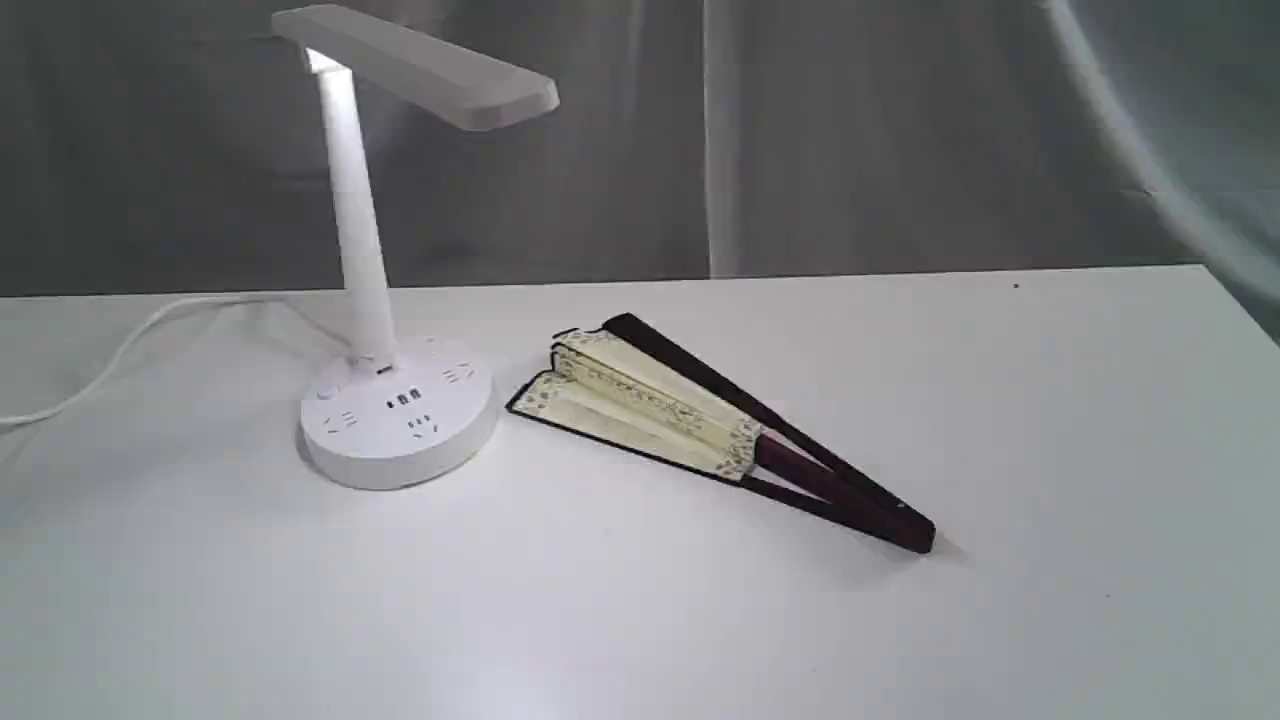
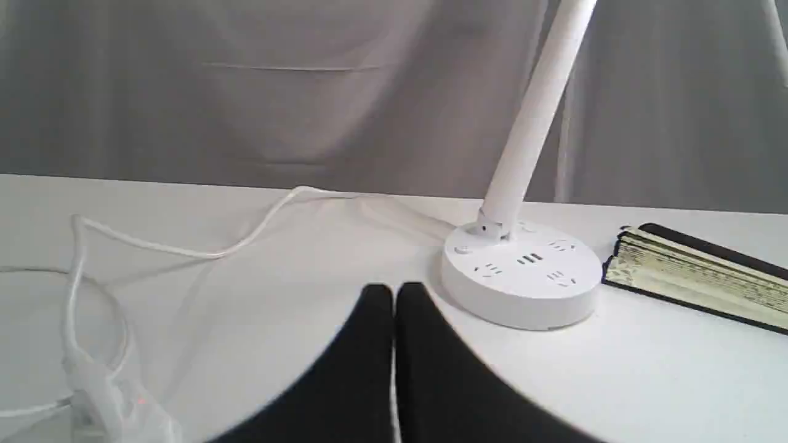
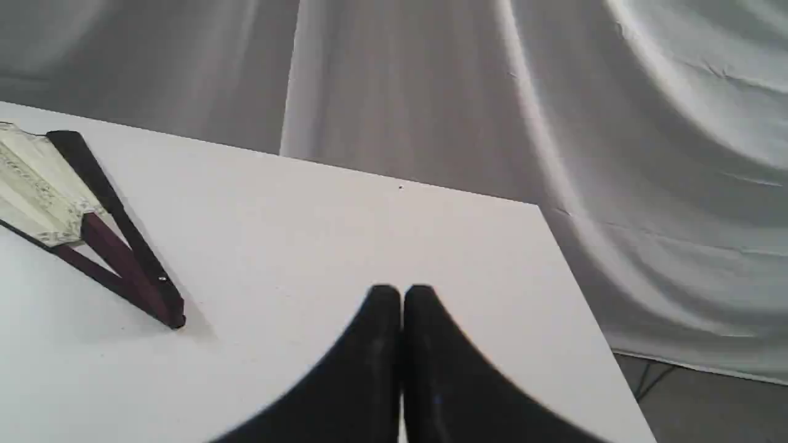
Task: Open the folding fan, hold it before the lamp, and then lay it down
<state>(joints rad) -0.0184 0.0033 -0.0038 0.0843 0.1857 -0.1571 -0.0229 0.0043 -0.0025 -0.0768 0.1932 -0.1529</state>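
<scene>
Orientation of the folding fan [image 1: 700, 425] governs the coming move. The fan lies flat on the table [image 1: 1050, 420], only slightly spread, with its guards forming a narrow wedge. Its long axis runs diagonally in the exterior view: the paper end [image 1: 560, 375] lies just beside the round base of the lamp [image 1: 395, 415] without touching it, and the rivet end [image 1: 915, 530] points away from the lamp, toward the right side of the table.

Neither arm appears in the exterior view. The left claw [image 2: 394, 292] is closed and empty; its wrist view shows the lamp base near it and the paper end to the right of the base. The right claw [image 3: 401, 292] is also closed and empty; its wrist view shows the rivet end near, but clear of the jaws.

Judgement: the right arm is nearer the rivet end and the left arm nearer the paper end. Both claws must open before either guard can be gripped.
</scene>
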